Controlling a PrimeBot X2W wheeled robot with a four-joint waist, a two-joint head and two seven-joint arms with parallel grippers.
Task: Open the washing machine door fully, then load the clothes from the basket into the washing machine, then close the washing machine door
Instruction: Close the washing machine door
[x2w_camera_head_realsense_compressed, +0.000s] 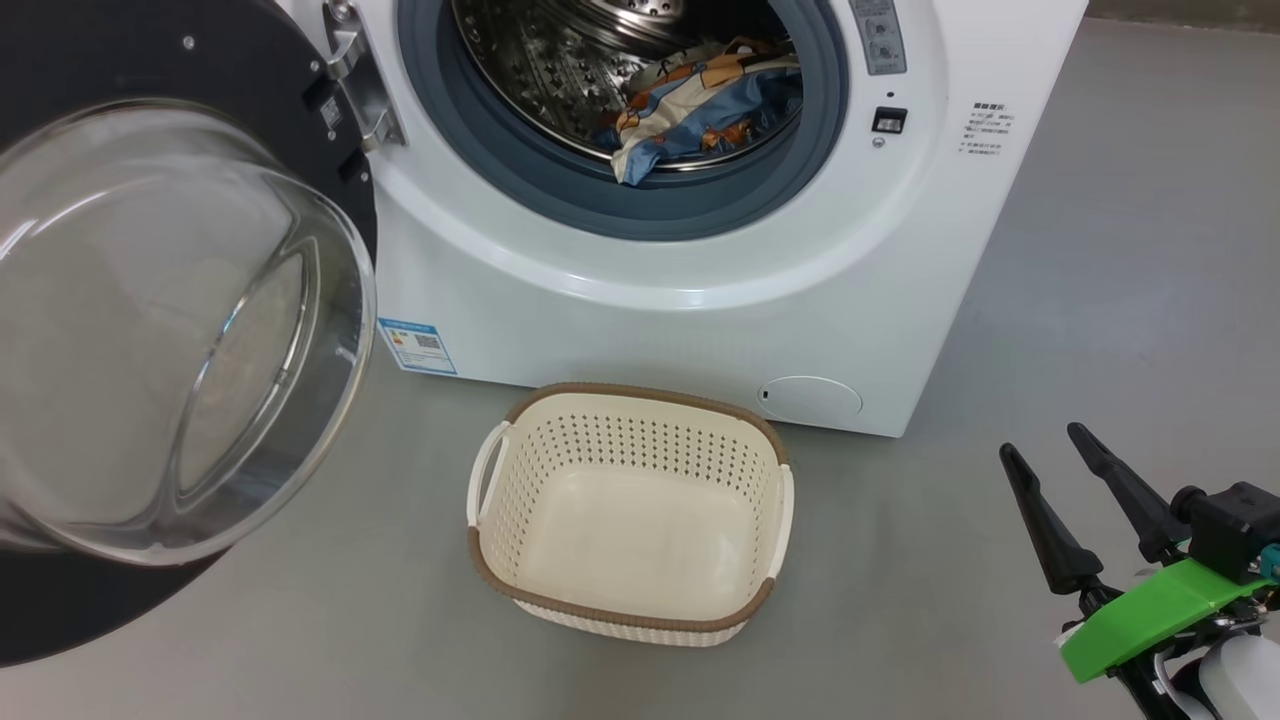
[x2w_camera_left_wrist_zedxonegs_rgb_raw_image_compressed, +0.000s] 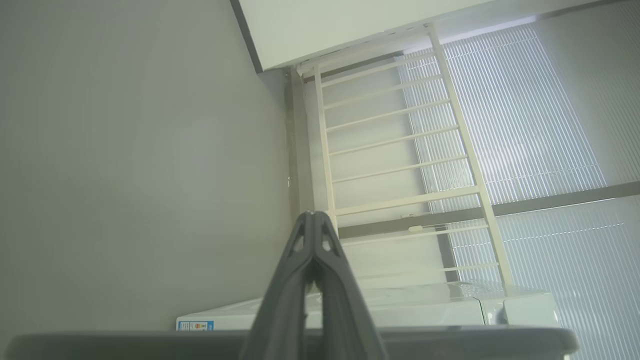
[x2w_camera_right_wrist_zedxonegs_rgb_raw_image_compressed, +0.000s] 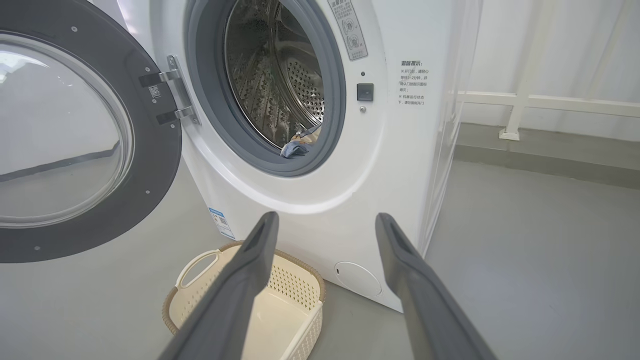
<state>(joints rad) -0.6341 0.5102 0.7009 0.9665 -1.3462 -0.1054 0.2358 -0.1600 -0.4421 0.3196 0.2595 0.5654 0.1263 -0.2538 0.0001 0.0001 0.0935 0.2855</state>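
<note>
Loaded already, by the look of it: clothes (x2w_camera_head_realsense_compressed: 700, 105) bunched low in the steel drum (x2w_camera_head_realsense_compressed: 540, 70) of the washing machine (x2w_camera_head_realsense_compressed: 650, 330), just behind the grey rubber ring (x2w_camera_head_realsense_compressed: 640, 205). Nothing to see in the basket (x2w_camera_head_realsense_compressed: 640, 392) but its bare bottom, down on the floor (x2w_camera_head_realsense_compressed: 1100, 300) just in front of the machine. Opened wide on its hinge (x2w_camera_head_realsense_compressed: 365, 90): washing machine door (x2w_camera_head_realsense_compressed: 180, 330), swung out toward the robot's left. Judged, then, as two steps of three done. Left to do: closing the door.

Counted: one washing machine, one door, one basket, one heap of clothes, with no telling how many separate garments make it up. Also one blue label (x2w_camera_head_realsense_compressed: 417, 346) and one round flap (x2w_camera_head_realsense_compressed: 810, 398), both low on the machine's front.

Low at the right, well apart from machine and basket: right gripper (x2w_camera_head_realsense_compressed: 1042, 441), fingers spread wide, holding nothing. In the left wrist view: left gripper (x2w_camera_left_wrist_zedxonegs_rgb_raw_image_compressed: 313, 215), fingers pressed together with nothing between them, pointing toward a white railing (x2w_camera_left_wrist_zedxonegs_rgb_raw_image_compressed: 400, 150).
</note>
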